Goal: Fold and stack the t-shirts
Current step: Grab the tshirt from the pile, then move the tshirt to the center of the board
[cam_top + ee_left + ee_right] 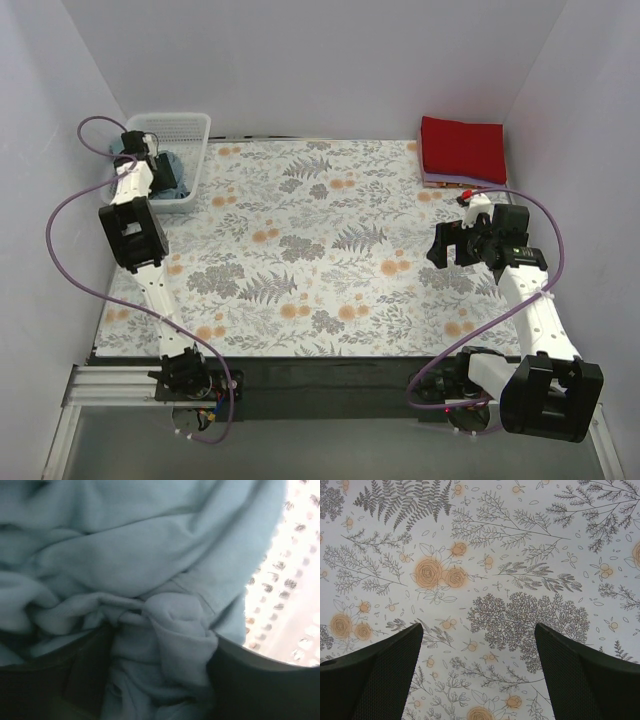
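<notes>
Two arms apart: one over bare print, one down in the basket

Nearest, toward four o'clock on the floral tablecloth (320, 250): right gripper (447, 244), hanging above the print and touching nothing; jaws spread wide; in the wrist view both dark fingers (375, 680) well apart, one at seven o'clock and one at five, with only grey ferns and orange roses between them.

Farther out, at ten o'clock: white mesh basket (180, 122) in the far left corner of the table; left gripper (163, 178) down inside it, buried in the slate-blue t-shirt (172, 198), which lies crumpled in a heap within the basket walls. Seen from the left wrist: jaws standing wide, again one dark finger at seven o'clock and the other at five; a bunched, knotted fold of the blue cloth right between them, up against the five o'clock finger; cannot tell whether pinched or merely straddled. At three o'clock of that view, the basket wall, washed out by glare, with tablecloth print showing through the mesh.

Farthest, at one o'clock: red t-shirt (462, 148), folded into a flat square in the far right corner; stacked on the lavender-pink t-shirt (440, 183), of which only a thin strip shows along the near edge; both well apart from the left gripper, nearer to the right one, touched by neither.
</notes>
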`<state>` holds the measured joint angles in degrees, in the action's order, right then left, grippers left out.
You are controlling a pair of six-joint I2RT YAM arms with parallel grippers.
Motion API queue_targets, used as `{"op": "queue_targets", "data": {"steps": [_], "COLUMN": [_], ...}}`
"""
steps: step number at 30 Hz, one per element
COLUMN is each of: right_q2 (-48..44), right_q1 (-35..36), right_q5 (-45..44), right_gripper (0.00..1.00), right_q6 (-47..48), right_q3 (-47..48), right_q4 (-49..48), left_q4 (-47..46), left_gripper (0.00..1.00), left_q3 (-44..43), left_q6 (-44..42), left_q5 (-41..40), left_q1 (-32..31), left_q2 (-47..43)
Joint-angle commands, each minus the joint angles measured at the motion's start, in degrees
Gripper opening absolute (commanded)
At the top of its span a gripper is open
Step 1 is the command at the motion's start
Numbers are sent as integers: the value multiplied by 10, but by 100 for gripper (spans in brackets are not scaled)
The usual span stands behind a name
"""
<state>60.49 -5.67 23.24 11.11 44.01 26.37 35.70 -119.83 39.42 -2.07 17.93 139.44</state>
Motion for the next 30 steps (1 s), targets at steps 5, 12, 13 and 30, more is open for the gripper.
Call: {"op": "queue_targets", "data": {"steps": [5,12,13,30], "right_q2": [13,3,2,-54], "right_q1": [-4,-5,-4,-14], "right_q5": [20,33,34,57], "right_gripper": [97,97,97,98], "right_q6": [2,3,2,7], "right_q3": [13,11,11,-10], "right_q4": [-14,-14,-14,-18], "left_q4": [61,-56,-67,-151], "left_gripper": [0,0,0,0], "left_q3": [-81,-49,-51,-6], "left_q6": [1,-2,1,117], "left_q5": [152,237,273,409], "left_q1": [3,3,3,-241], "left_q2": [6,-173,-188,-424]}}
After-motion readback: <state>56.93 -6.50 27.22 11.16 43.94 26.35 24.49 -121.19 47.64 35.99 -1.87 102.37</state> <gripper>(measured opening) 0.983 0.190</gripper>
